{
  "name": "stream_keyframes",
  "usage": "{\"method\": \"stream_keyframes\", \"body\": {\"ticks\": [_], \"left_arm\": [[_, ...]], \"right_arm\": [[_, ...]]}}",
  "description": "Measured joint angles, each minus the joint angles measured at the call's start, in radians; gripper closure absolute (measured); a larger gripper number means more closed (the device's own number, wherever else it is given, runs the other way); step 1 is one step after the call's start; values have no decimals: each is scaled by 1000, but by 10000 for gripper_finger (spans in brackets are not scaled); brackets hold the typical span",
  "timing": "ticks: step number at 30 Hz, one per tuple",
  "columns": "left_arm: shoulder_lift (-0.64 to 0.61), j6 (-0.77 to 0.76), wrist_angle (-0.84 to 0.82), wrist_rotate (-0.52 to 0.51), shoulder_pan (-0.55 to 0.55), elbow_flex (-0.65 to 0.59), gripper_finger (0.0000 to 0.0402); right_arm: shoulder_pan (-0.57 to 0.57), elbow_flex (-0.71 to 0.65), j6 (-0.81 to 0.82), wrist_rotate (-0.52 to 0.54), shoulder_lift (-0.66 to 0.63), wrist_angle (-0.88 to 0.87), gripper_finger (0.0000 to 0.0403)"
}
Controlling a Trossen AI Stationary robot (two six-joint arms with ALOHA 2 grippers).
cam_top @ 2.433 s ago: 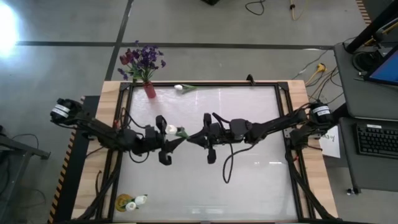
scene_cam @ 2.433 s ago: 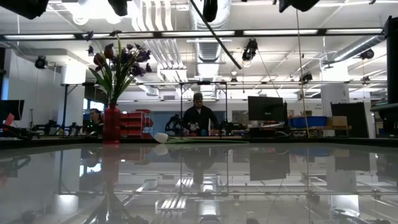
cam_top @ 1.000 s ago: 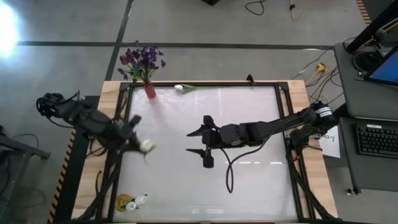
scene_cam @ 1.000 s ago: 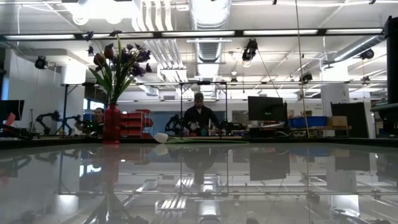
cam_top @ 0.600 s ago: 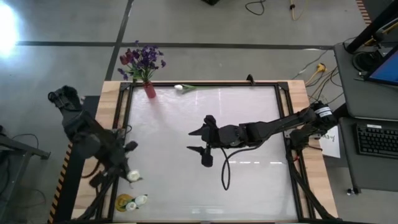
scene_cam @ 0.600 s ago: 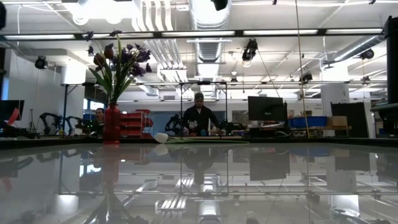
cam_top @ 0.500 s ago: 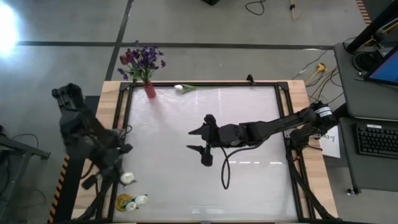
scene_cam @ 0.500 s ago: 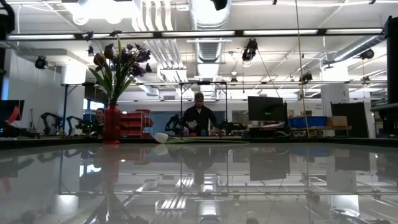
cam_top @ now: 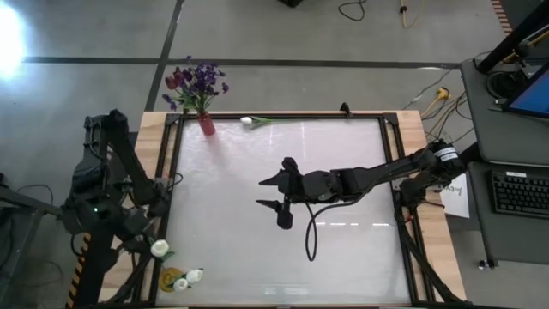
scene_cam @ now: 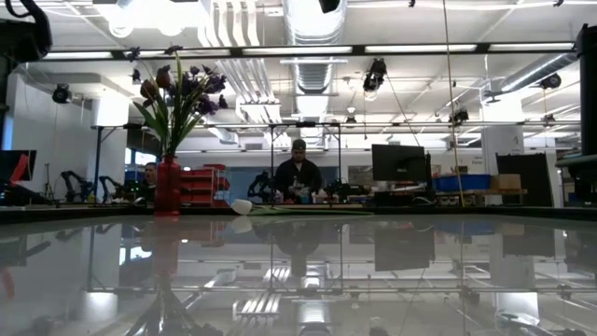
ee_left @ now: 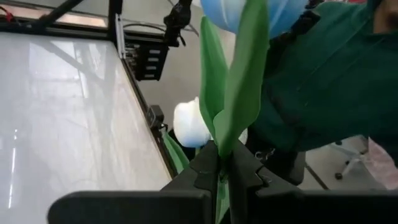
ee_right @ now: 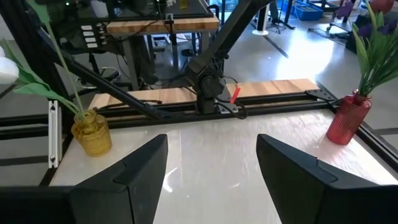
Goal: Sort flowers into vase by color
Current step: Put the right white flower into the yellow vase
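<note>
My left gripper (cam_top: 146, 243) is shut on a white tulip (cam_top: 159, 248) over the table's near left corner, just beyond a yellow vase (cam_top: 171, 279) that holds white buds (cam_top: 187, 276). A red vase (cam_top: 207, 125) at the far left holds purple and dark red flowers (cam_top: 196, 83). Another white tulip (cam_top: 250, 121) lies on its side along the far edge. My right gripper (cam_top: 273, 193) hangs open over the middle of the table, with nothing between its fingers. My left gripper pinches the tulip's green stem and leaves (ee_left: 222, 146) between its two fingers, below the white bud (ee_left: 189, 124). The stem runs on past the fingertips along their line. The tulip is lifted clear of the table.
A black frame (cam_top: 283, 115) borders the glossy white table, on wooden boards (cam_top: 412, 129). A person in green (ee_left: 336, 81) shows close beyond the left gripper. Another person (scene_cam: 298, 175) sits in the room behind. A desk with a keyboard (cam_top: 519, 193) stands to the right.
My left gripper has carried the white tulip from the table's left middle toward the near left corner, close to the yellow vase, and the arm has swung out over the left edge. The tulip has stayed clear of the table.
</note>
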Motion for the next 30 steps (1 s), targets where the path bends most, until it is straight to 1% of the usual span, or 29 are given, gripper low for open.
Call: {"method": "stream_keyframes", "body": {"ticks": [4, 8, 12, 17, 21, 27, 30], "left_arm": [[31, -11, -1, 31, 0, 0, 401], [41, -64, -10, 58, 0, 0, 401], [42, -123, -77, 54, 0, 0, 401], [70, -113, -80, 46, 0, 0, 401], [99, -118, -77, 4, 0, 0, 401], [144, -232, -78, 5, 1, -1, 401], [153, -275, -79, 5, 1, -1, 388]], "right_arm": [[0, 0, 0, 0, 0, 0, 165], [0, 0, 0, 0, 0, 0, 165], [0, 0, 8, 0, 0, 0, 165], [4, 0, 16, -1, 0, 0, 165], [5, 0, 18, -2, 0, 0, 165], [4, 0, -10, -11, 0, -1, 165], [3, 0, -24, -12, 0, -1, 165]]}}
